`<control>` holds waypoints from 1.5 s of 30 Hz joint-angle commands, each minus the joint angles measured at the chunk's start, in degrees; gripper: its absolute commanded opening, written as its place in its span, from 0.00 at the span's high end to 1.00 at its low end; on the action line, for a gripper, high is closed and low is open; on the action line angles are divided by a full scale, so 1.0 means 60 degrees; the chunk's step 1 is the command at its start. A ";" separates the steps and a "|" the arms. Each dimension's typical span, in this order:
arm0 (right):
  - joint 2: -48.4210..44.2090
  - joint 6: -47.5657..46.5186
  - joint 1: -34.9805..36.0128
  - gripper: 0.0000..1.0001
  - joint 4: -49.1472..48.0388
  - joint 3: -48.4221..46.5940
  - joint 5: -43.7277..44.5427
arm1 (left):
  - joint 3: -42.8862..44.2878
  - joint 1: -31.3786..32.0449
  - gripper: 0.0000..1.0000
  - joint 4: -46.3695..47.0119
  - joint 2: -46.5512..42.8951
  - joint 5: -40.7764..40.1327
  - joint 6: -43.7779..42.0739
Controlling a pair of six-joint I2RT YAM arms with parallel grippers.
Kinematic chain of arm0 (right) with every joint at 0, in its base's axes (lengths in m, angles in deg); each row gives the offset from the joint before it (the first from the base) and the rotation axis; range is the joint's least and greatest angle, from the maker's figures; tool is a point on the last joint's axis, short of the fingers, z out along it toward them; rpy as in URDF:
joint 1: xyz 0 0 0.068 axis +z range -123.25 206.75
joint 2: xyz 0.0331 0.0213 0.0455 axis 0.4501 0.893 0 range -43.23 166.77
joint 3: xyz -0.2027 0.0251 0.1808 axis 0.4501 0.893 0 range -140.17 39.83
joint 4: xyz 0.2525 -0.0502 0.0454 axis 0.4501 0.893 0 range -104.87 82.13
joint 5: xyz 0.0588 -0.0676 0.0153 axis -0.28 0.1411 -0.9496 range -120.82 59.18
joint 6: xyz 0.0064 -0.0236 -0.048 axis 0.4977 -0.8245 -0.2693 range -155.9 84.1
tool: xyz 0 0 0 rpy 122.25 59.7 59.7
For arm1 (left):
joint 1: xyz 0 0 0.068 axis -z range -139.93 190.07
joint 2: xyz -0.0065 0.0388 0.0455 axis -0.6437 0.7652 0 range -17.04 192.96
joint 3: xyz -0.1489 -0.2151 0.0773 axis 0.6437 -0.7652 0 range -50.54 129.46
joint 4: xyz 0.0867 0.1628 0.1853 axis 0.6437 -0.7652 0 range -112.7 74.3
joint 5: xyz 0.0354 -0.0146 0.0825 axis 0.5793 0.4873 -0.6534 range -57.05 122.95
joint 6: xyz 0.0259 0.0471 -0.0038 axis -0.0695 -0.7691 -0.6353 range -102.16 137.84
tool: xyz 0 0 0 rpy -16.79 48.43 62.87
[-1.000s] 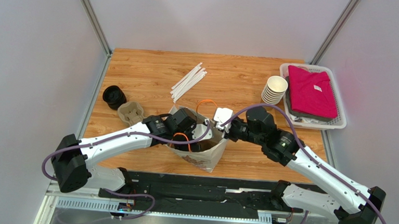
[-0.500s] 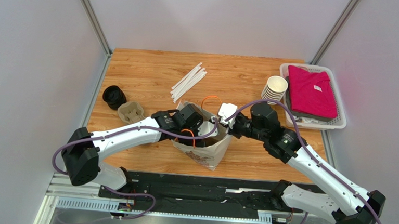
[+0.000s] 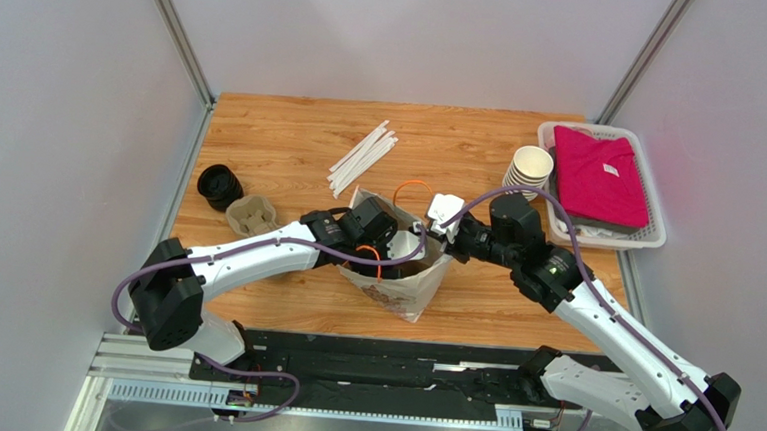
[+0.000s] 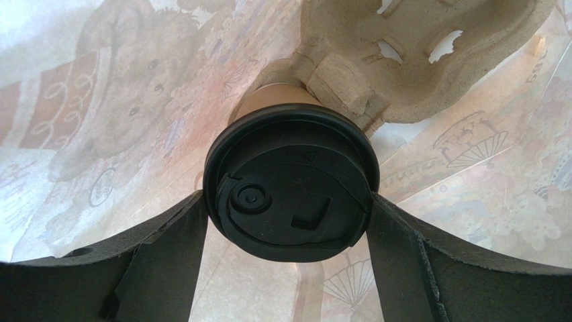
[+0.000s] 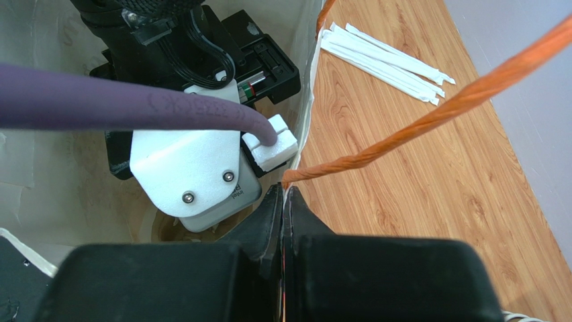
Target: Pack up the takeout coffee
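Note:
The takeout coffee is a tan paper cup (image 4: 275, 100) with a round black lid (image 4: 292, 191). It is inside the printed paper bag (image 3: 405, 289), against a pulp cup tray (image 4: 416, 54). My left gripper (image 4: 287, 201) reaches into the bag (image 3: 383, 252) and is shut on the lid's rim, one finger on each side. My right gripper (image 5: 283, 191) is shut on the bag's rim (image 5: 307, 127) at the root of the orange handle (image 5: 436, 114), holding the mouth open (image 3: 436, 234). The cup is hidden in the top view.
White wrapped straws (image 3: 363, 157) lie behind the bag and show in the right wrist view (image 5: 383, 60). A stack of lidless cups (image 3: 528, 172) and a white basket (image 3: 651, 232) holding red cloth stand at the right. Black lids (image 3: 220, 184) and a second pulp tray (image 3: 251, 215) are at the left.
The left gripper has gone further right and deeper into the bag. The right gripper has drawn the bag's rim a little right and back, and the bag has shifted with it.

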 commanded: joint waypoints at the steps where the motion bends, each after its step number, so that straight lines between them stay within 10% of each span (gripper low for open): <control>1: -0.0166 -0.0204 0.0039 1.00 -0.0380 0.0076 -0.0750 | -0.0971 -0.0098 0.88 -0.1292 0.1187 0.0448 0.0112; 5: -0.0210 -0.0248 0.0039 1.00 -0.0351 0.0047 -0.0765 | -0.0576 -0.0098 0.61 -0.1350 0.0368 0.0697 0.0229; 24: 0.0156 -0.0468 -0.0005 1.00 -0.0600 -0.0143 -0.0340 | 0.0406 -0.0068 0.09 -0.1028 -0.0923 0.0448 0.0493; 45: 0.0303 -0.0746 -0.0020 1.00 -0.0571 -0.0172 -0.0428 | 0.0480 -0.0039 0.03 -0.0955 -0.1318 0.0391 0.0434</control>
